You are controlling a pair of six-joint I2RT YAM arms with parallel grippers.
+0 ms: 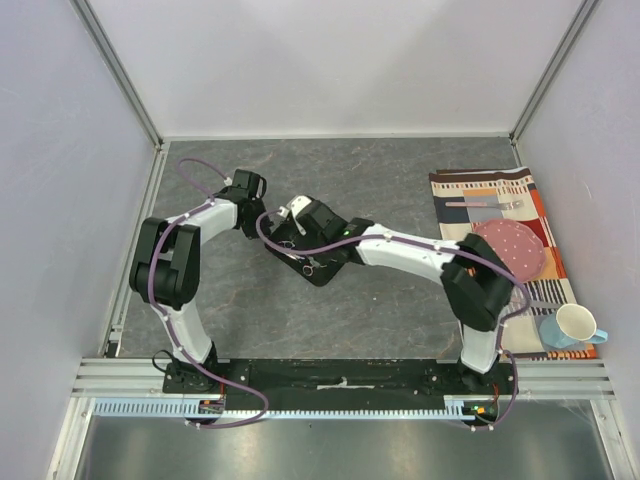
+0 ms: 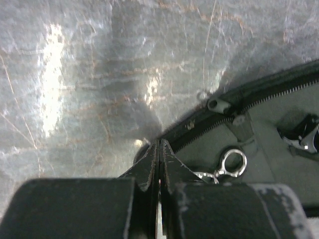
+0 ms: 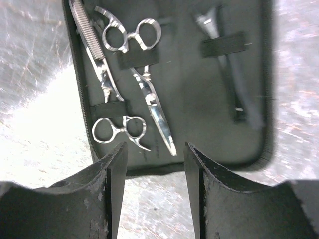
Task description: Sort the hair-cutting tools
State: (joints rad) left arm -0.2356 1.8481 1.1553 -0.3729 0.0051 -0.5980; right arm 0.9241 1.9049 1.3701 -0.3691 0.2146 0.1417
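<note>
An open black pouch lies mid-table. In the right wrist view the pouch holds two silver scissors under elastic straps: a toothed pair on the left and a plain pair beside it. A thin black stick-like piece sits under a strap on the right. My right gripper is open and empty, just off the pouch's near edge. My left gripper is shut, tips at the pouch's zipper rim. A scissor ring shows beside it. In the top view, left gripper is at the pouch's left corner and right gripper is apart from it, to the right.
A striped placemat lies at the right edge with a fork, a pink plate and a cup. Walls enclose the table on three sides.
</note>
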